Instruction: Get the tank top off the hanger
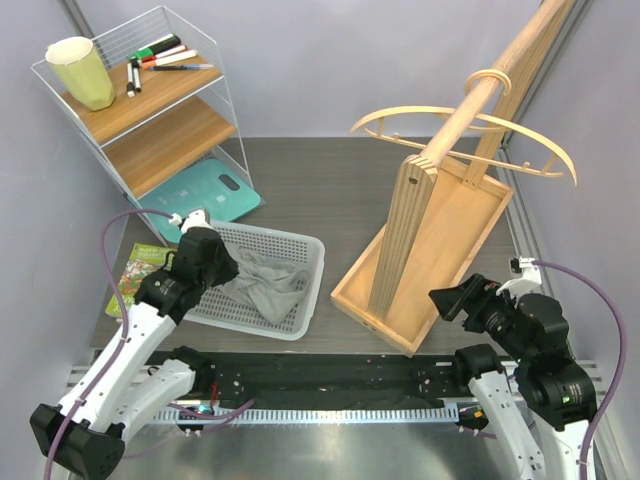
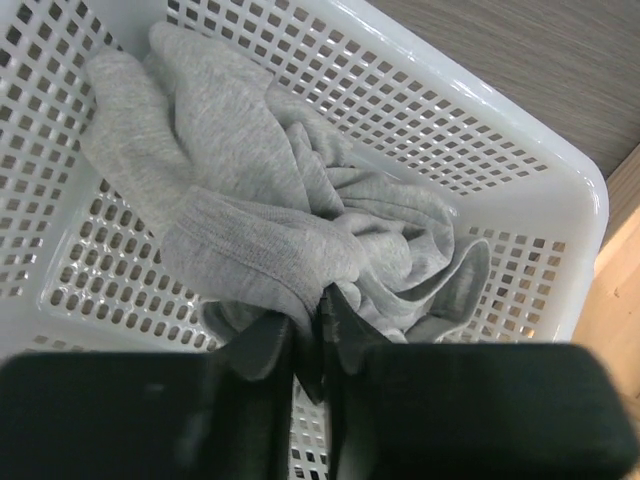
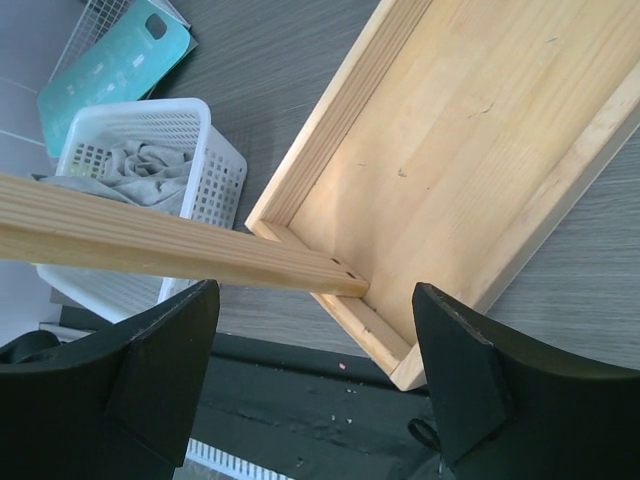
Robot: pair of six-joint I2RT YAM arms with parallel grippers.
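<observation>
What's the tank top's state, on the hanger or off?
Off. The tank top lies crumpled in the white basket; the hanger on the rail is bare.

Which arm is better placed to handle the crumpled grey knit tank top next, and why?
Left. The left gripper is shut on the grey knit tank top in the white perforated plastic basket; the right gripper hangs open near the pale wooden tray, apart from it.

Nothing here I can actually read. The booklet [image 1: 133,272] beside the basket [image 1: 312,285] has print on its green cover, too small to make out; the teal cutting board has an oval handle hole, and any lettering on the markers [image 1: 160,52] on the shelf [image 1: 150,97] is illegible
</observation>
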